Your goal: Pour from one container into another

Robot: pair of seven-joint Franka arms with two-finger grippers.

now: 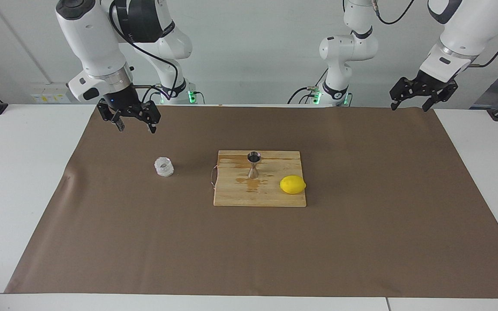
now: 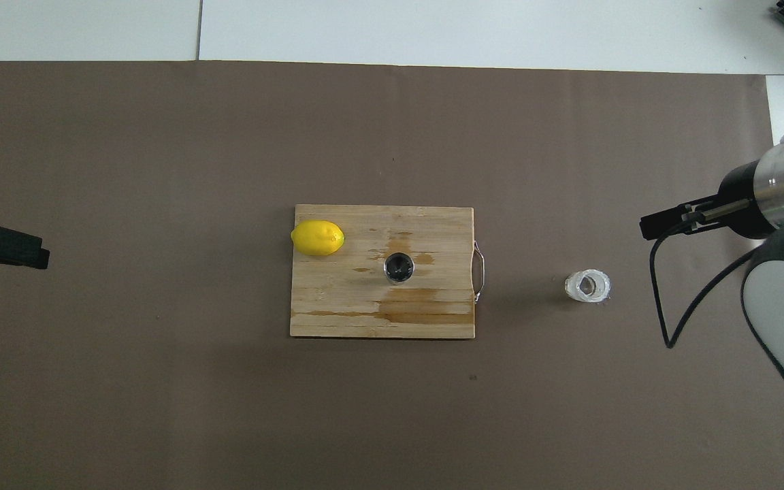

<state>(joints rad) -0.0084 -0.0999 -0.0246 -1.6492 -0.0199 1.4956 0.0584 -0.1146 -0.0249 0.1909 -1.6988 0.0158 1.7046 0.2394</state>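
Observation:
The clear faceted glass cup (image 1: 164,166) stands on the brown paper toward the right arm's end of the table; it also shows in the overhead view (image 2: 588,286). The steel hourglass jigger (image 1: 253,165) stands upright on the wooden cutting board (image 1: 240,196), its dark mouth up (image 2: 399,267). My right gripper (image 1: 136,126) hangs open and empty in the air over the paper, apart from the cup. My left gripper (image 1: 410,106) is open and empty, waiting raised over the paper's edge at the left arm's end.
A yellow lemon (image 1: 292,185) lies on the board's corner toward the left arm's end. The board (image 2: 337,313) has a metal handle (image 2: 479,271) on the side facing the cup, and wet stains. Brown paper (image 1: 361,242) covers the table.

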